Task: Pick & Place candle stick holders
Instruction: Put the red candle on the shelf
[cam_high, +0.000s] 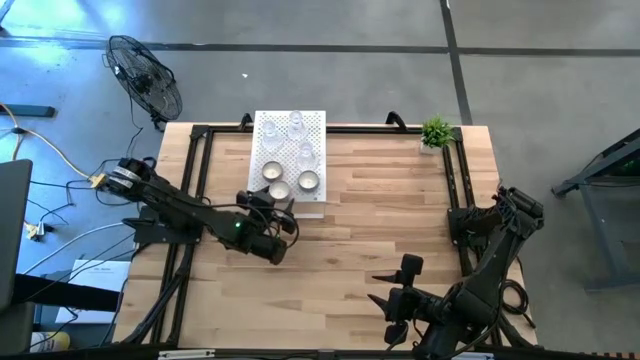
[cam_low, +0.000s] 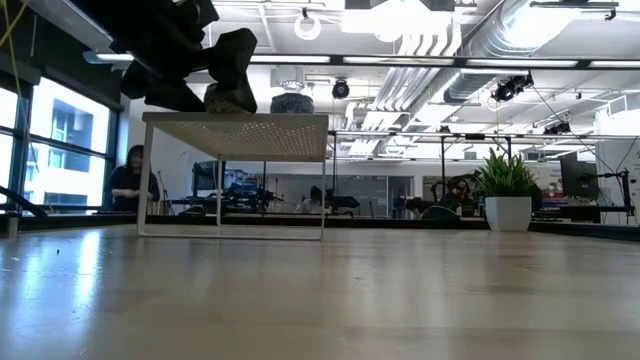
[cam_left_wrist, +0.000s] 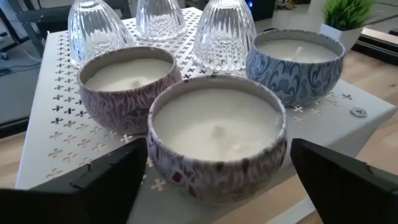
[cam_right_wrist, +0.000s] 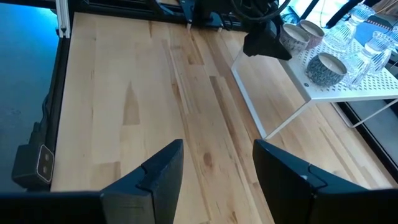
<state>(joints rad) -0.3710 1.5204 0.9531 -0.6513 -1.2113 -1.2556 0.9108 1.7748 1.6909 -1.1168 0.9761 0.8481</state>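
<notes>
Six candle stick holders are seen on top of the white perforated box (cam_high: 290, 160), which stands at the far edge of the wooden surface (cam_high: 380, 240). Three are round tins filled with white wax: a middle tin (cam_left_wrist: 216, 140) with a pale mottled wall, a tin with a mauve swirled wall (cam_left_wrist: 129, 84) and a tin with a blue swirled wall (cam_left_wrist: 295, 62). The middle tin touches the mauve one; it does not touch the blue one. Behind them three ribbed clear glass holders (cam_left_wrist: 224, 34) are set, their upper parts cut off in the left wrist view.

The left gripper (cam_high: 278, 207) is held at the near edge of the box, its fingers (cam_left_wrist: 93, 180) spread wide on either side of the middle tin and apart from it. In the low view the tins other than the blue one are largely hidden behind this gripper.

The right gripper (cam_high: 395, 288) is held over the near part of the surface, well apart from the box, its fingers (cam_right_wrist: 155, 171) parted and holding nothing.

A small green potted plant (cam_high: 435, 133) is placed at the far right corner.
</notes>
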